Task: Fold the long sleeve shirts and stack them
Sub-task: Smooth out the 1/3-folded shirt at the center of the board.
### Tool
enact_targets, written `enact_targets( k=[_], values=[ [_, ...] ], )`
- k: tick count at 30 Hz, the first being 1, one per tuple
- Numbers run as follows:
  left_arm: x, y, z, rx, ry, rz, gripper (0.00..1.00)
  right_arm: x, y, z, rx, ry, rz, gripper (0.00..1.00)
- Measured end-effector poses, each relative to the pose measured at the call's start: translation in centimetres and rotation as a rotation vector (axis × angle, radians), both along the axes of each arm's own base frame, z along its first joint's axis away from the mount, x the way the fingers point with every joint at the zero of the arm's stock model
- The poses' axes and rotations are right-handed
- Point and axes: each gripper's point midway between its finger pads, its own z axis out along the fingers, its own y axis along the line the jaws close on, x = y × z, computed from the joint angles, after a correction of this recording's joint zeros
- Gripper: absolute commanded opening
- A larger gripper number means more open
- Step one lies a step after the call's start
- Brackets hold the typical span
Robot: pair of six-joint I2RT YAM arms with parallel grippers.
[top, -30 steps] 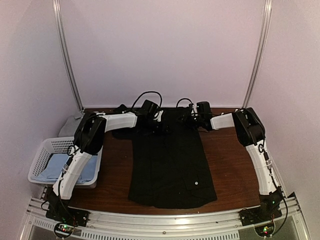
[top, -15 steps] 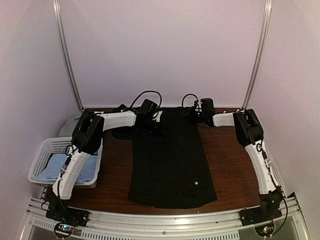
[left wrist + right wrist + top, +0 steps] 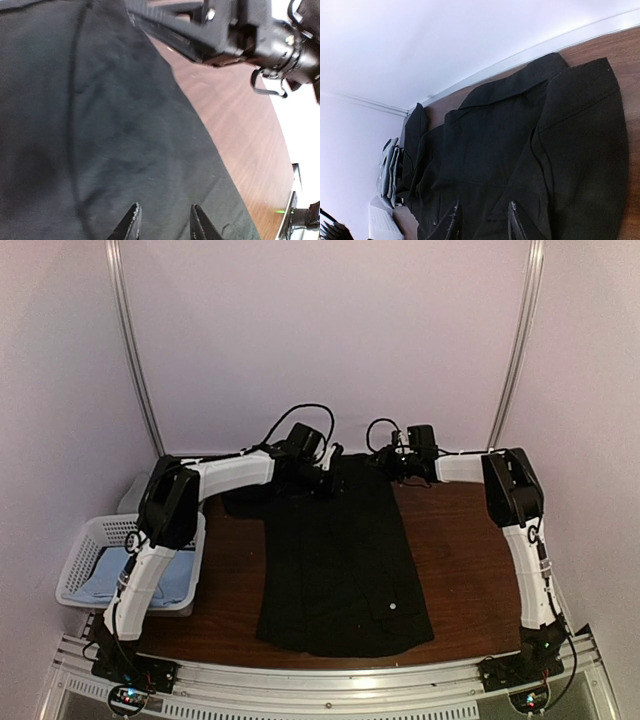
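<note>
Noted left gripper (image 3: pixel 164 214) narrowly parted, clamping nothing, black shirt (image 3: pixel 100 125) directly beneath the tips. Noted right gripper (image 3: pixel 484 212) equally narrow, empty, same shirt ahead of tips.

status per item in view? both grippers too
black shirt: flat on the table, right side folded in, left sleeve still sticking out
light blue shirt: lying in the basket
basket: upright, left of the black shirt
grey shirt: folded, behind the basket
left gripper: open, over the black shirt's far end
right gripper: open, over the same end
</note>
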Motion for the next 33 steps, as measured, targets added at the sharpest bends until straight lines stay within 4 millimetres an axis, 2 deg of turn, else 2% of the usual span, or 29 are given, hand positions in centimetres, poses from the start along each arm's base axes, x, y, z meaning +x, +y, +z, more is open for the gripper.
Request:
enact_targets(
  k=[3,7,12,16,22,28,33],
  values=[
    [-1.3,-0.9,-0.9,-0.010,0.022,-0.019,0.34,-1.6,0.1,1.4,-0.002,-0.009,0.021,0.33],
    [-2.6,-0.8,-3.3,0.018,0.071,-0.021,0.34,-3.5,0.1,1.7,-0.009,-0.007,0.042,0.33],
    [-2.2,0.0,-5.0,0.045,0.092,0.010,0.34,-5.7,1.2,0.0,-0.022,0.032,0.089,0.33],
    [-2.0,0.3,-5.7,0.061,0.095,0.029,0.34,-6.7,1.6,-1.2,-0.033,0.057,0.109,0.33],
    [-1.7,0.6,-5.8,0.074,0.089,0.047,0.34,-6.3,2.1,-1.6,-0.037,0.047,0.119,0.33],
    [-1.4,0.8,-6.3,0.090,0.083,0.063,0.34,-5.5,2.1,-4.8,-0.054,0.088,0.111,0.33],
    [-1.2,0.7,-6.3,0.091,0.079,0.066,0.34,-5.1,2.0,-4.8,-0.057,0.076,0.108,0.33]
  ],
)
